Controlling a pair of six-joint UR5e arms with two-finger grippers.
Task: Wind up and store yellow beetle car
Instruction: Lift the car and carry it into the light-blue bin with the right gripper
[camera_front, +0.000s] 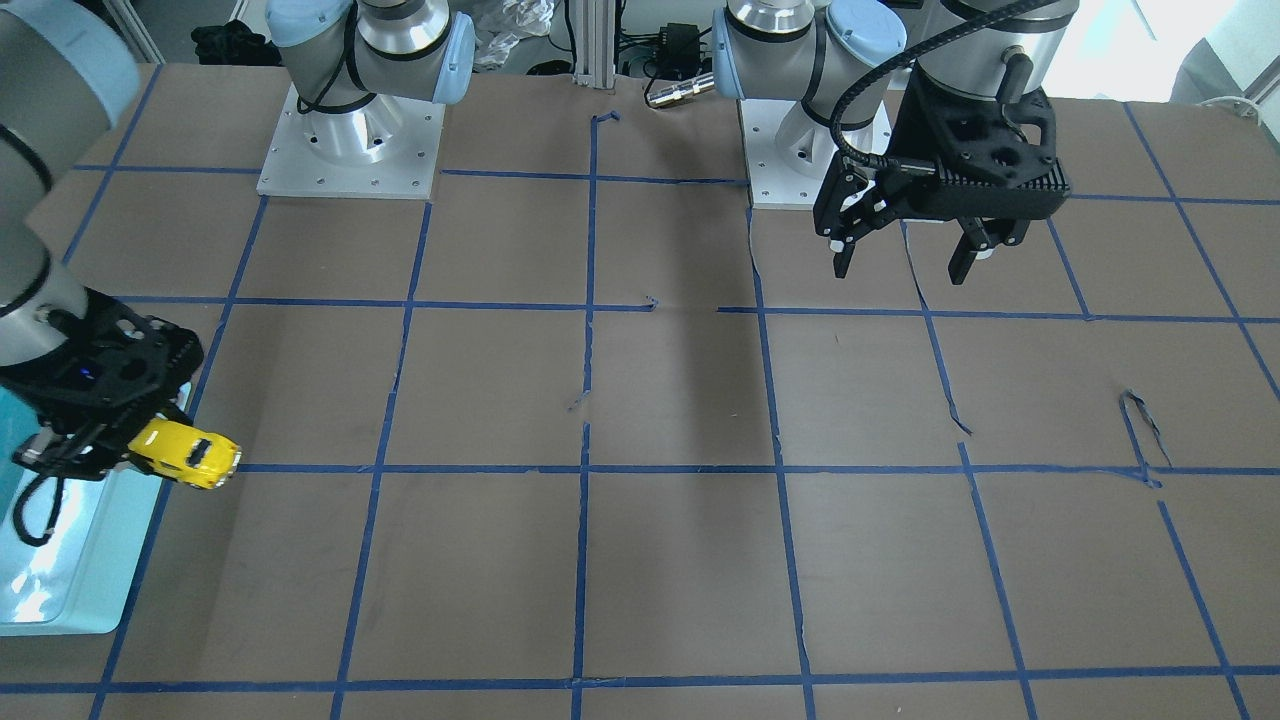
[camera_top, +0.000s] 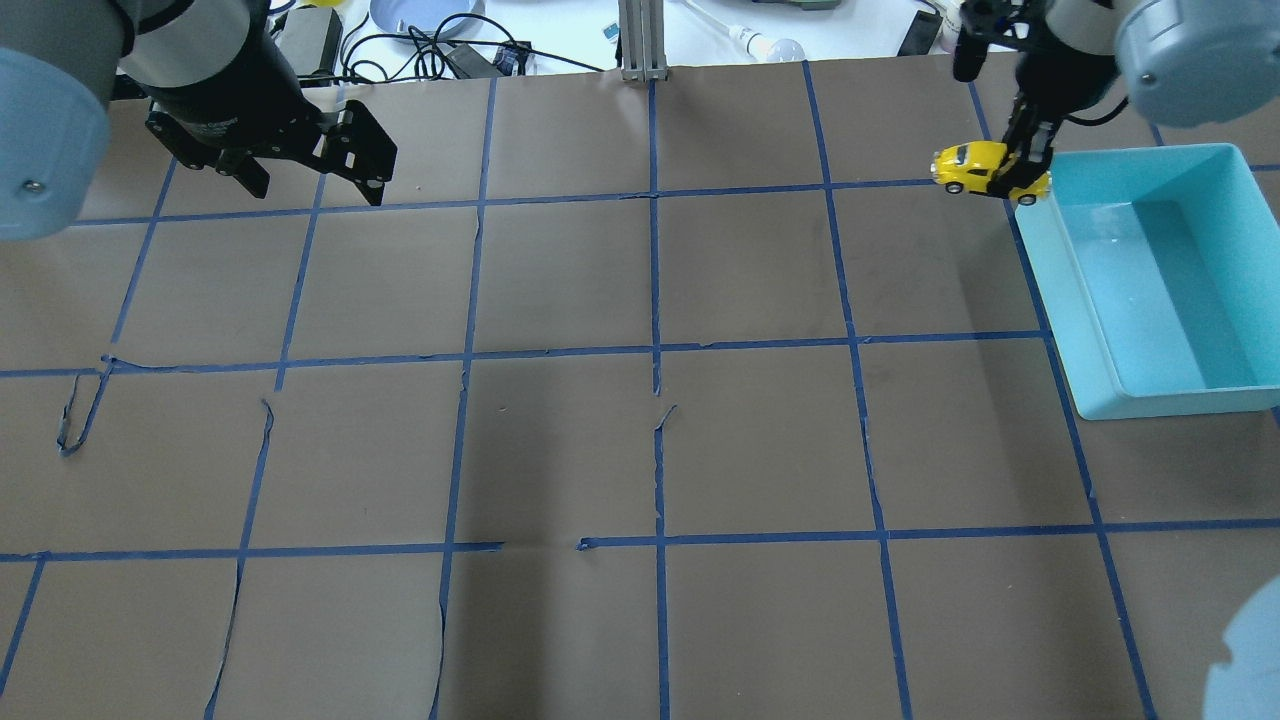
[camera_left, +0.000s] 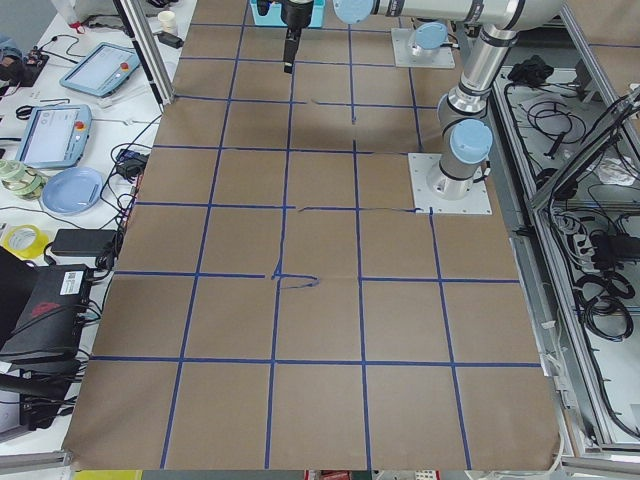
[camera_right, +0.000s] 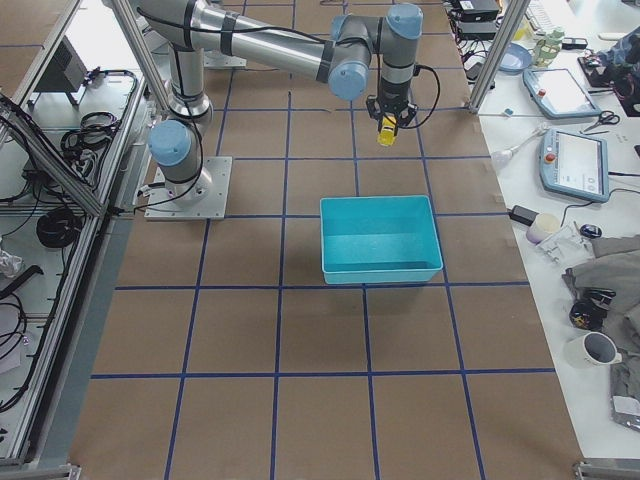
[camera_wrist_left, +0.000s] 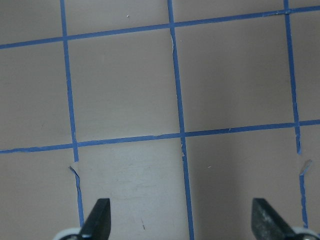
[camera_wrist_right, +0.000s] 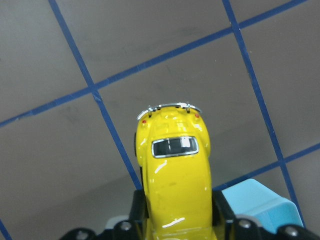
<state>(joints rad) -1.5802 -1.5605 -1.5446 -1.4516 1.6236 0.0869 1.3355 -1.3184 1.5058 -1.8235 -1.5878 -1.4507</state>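
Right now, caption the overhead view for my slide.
Right tool holds the yellow beetle car beside a corner of the teal bin; left tool hangs open, empty.

Blue-taped brown table (camera_top: 560, 450), teal bin (camera_top: 1170, 402)

I read no text, label, brand or number in any view; the teach pendants (camera_right: 572, 162) beside the table's edge are too small to make out.

The left arm (camera_front: 765, 25) and right arm (camera_front: 400, 25) are shiny silver tubes with round pale blue caps (camera_front: 868, 30) at the joints. Each stands on a flat silver plate (camera_front: 300, 165) with little screw holes. The left gripper (camera_front: 902, 268) and right gripper (camera_front: 130, 445) are black, with holes in them. A bumpy black cable (camera_front: 848, 105) runs to the left gripper.
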